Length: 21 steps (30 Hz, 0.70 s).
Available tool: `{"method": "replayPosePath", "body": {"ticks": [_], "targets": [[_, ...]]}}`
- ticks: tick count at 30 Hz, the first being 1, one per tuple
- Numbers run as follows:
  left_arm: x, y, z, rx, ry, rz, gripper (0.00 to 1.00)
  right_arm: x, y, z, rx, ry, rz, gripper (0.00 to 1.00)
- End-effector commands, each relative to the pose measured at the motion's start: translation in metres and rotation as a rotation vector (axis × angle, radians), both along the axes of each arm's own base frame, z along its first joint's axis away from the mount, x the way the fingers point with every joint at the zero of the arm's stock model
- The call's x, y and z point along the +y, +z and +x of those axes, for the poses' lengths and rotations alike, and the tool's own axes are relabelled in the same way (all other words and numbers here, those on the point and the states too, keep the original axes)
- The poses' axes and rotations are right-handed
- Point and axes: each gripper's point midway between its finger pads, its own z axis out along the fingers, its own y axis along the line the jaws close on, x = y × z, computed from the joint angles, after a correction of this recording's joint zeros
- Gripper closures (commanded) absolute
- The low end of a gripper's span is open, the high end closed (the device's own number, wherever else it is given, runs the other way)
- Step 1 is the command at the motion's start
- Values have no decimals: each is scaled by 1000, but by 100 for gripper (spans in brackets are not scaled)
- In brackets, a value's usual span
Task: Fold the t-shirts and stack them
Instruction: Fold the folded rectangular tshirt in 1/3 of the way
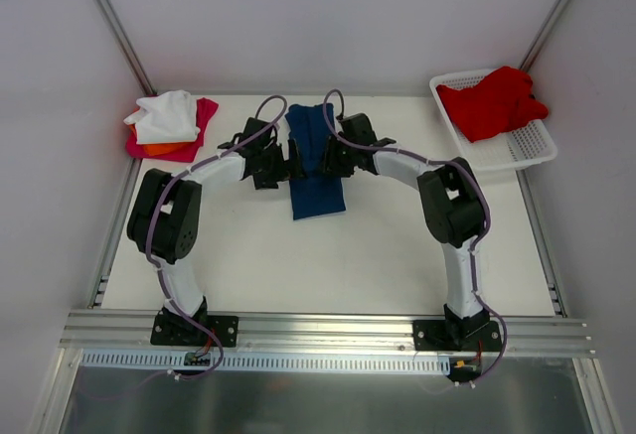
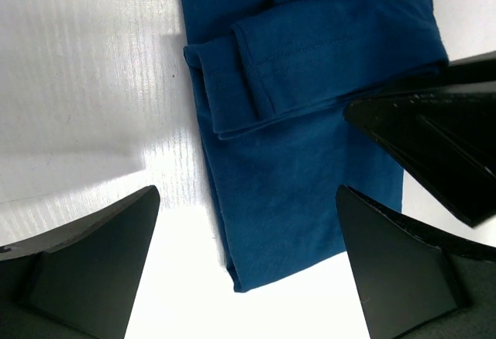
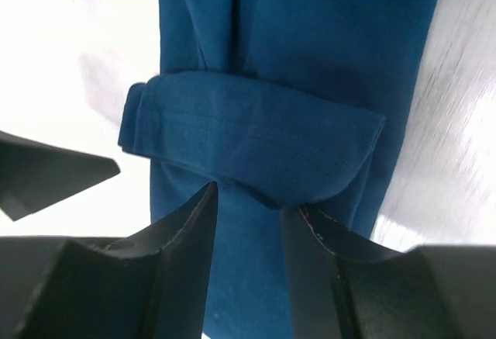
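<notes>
A navy blue t-shirt (image 1: 316, 171) lies mid-table, folded into a long narrow strip (image 2: 310, 160), with one sleeve (image 3: 248, 137) turned across it. My left gripper (image 2: 248, 199) hovers wide open over the strip's left edge and near corner, holding nothing. My right gripper (image 3: 256, 199) is on the strip's other side, jaws part-way apart, fingertips (image 3: 208, 199) touching the turned sleeve's edge and flat cloth showing between them. Both black fingers of the right gripper (image 2: 434, 137) reach into the left wrist view. White (image 1: 164, 111), orange (image 1: 164, 142) and magenta (image 1: 202, 116) t-shirts are stacked at the back left.
A white lattice basket (image 1: 527, 151) at the back right holds a crumpled red t-shirt (image 1: 492, 101). Metal rails border the table's sides and its near edge, where both arm bases are bolted. Both wrists crowd close together over the blue strip.
</notes>
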Motion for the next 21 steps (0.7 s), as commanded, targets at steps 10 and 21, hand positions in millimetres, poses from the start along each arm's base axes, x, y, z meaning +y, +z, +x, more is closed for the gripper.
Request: {"method": "replayPosePath", "body": {"ticks": [10, 21], "targets": [[0, 25, -2, -60, -5, -11, 1, -16, 41, 48, -109, -47, 47, 60], [1, 20, -6, -48, -5, -10, 1, -39, 54, 79, -161, -111, 38, 59]]}}
